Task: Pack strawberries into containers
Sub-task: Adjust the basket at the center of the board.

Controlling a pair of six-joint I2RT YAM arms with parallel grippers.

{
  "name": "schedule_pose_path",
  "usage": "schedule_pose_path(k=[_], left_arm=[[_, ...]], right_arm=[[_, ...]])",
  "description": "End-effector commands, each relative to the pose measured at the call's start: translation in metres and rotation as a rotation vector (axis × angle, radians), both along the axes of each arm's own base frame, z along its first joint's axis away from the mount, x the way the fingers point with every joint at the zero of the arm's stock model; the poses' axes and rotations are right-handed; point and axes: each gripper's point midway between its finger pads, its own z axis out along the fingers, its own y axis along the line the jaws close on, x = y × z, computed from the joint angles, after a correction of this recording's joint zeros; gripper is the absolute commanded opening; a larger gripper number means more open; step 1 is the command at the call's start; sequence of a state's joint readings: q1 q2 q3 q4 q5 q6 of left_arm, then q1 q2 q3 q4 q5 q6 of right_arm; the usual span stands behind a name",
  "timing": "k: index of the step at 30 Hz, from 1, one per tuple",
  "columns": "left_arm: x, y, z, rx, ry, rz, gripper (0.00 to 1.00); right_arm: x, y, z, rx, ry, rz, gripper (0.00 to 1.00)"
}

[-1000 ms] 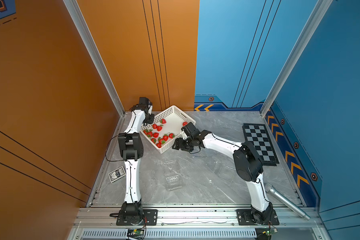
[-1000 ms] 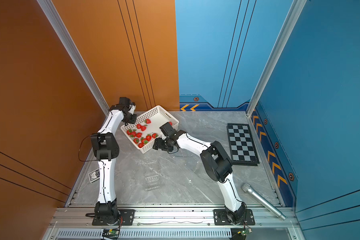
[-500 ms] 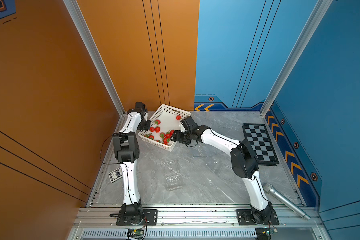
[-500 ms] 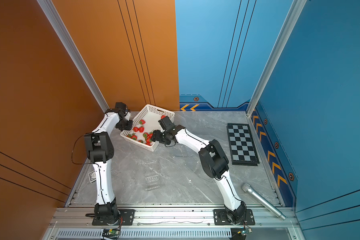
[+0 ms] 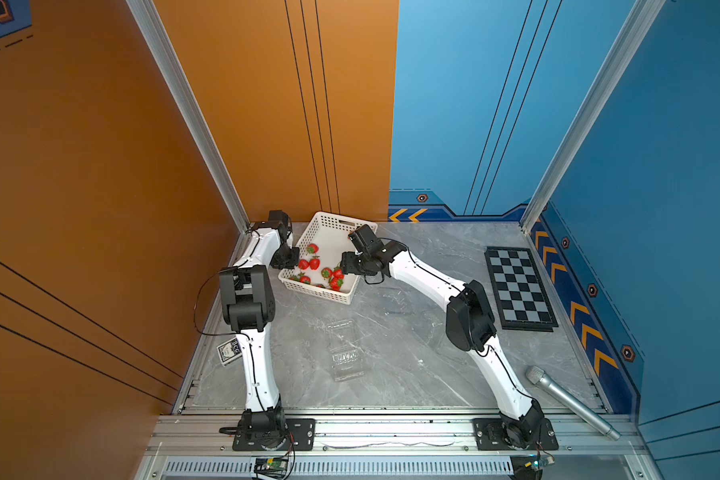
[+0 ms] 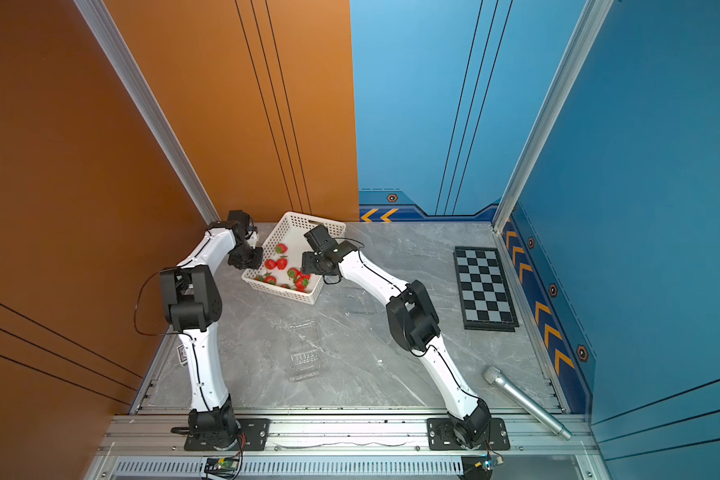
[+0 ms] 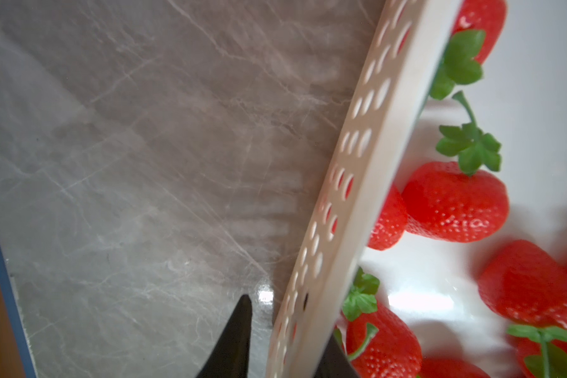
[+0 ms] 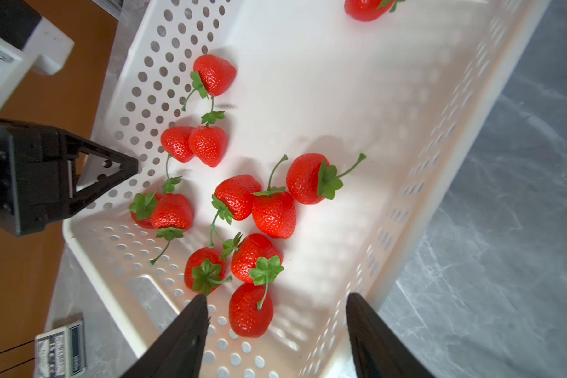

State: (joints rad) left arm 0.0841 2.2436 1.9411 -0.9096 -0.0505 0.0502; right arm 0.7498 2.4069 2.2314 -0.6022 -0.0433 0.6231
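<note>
Several red strawberries (image 8: 274,214) (image 5: 314,264) lie in the white perforated basket (image 5: 333,222) (image 6: 298,218) (image 8: 341,81) at the back left, mostly toward its near end. My left gripper (image 7: 288,330) (image 5: 292,257) (image 6: 258,257) straddles the basket's left wall (image 7: 357,157) with its jaws narrowly apart; a strip of table shows beside the outer finger. My right gripper (image 8: 277,314) (image 5: 344,268) (image 6: 306,270) is open over the basket's near right corner, with one strawberry (image 8: 251,311) under the gap. Two clear containers (image 5: 344,353) (image 5: 395,301) (image 6: 304,353) sit open on the table in front.
A chessboard (image 5: 518,289) lies at the right and a microphone (image 5: 566,399) at the front right. A card deck (image 5: 228,351) (image 8: 61,350) sits by the left rail. The orange back wall stands close behind the basket.
The basket has swung round and shifted toward the back left with both grippers at its sides. The berries have turned with it. The left jaws have narrowed.
</note>
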Motion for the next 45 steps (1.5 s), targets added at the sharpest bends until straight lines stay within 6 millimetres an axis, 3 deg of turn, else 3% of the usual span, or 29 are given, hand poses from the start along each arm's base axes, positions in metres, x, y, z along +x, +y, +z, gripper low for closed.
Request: schedule_pose_path(k=[1, 7, 10, 15, 23, 28, 37, 45], left_arm=[[-0.015, 0.009, 0.008, 0.018, 0.018, 0.038, 0.27], [-0.028, 0.015, 0.014, 0.044, 0.024, 0.067, 0.26], [-0.036, 0.017, 0.014, 0.042, 0.031, 0.093, 0.25], [-0.058, 0.017, 0.01, 0.022, 0.064, 0.137, 0.23], [-0.088, 0.025, 0.0, 0.013, 0.118, 0.189, 0.22], [-0.102, 0.033, 0.005, 0.052, 0.123, 0.205, 0.21], [-0.129, 0.032, 0.022, 0.066, 0.153, 0.227, 0.22], [-0.156, 0.038, 0.016, 0.046, 0.22, 0.268, 0.23]], right_arm=[[-0.015, -0.045, -0.017, -0.228, 0.02, -0.041, 0.69], [-0.019, -0.058, 0.008, -0.273, -0.048, -0.051, 0.69], [-0.021, -0.059, 0.008, -0.267, -0.044, -0.05, 0.69], [-0.022, -0.049, -0.008, -0.215, 0.015, -0.026, 0.68], [-0.032, -0.016, -0.018, -0.122, 0.065, 0.061, 0.67], [-0.043, 0.003, -0.025, -0.077, 0.111, 0.111, 0.67], [-0.081, 0.038, -0.02, -0.043, 0.126, 0.219, 0.66], [-0.117, 0.062, -0.035, -0.039, 0.166, 0.276, 0.66]])
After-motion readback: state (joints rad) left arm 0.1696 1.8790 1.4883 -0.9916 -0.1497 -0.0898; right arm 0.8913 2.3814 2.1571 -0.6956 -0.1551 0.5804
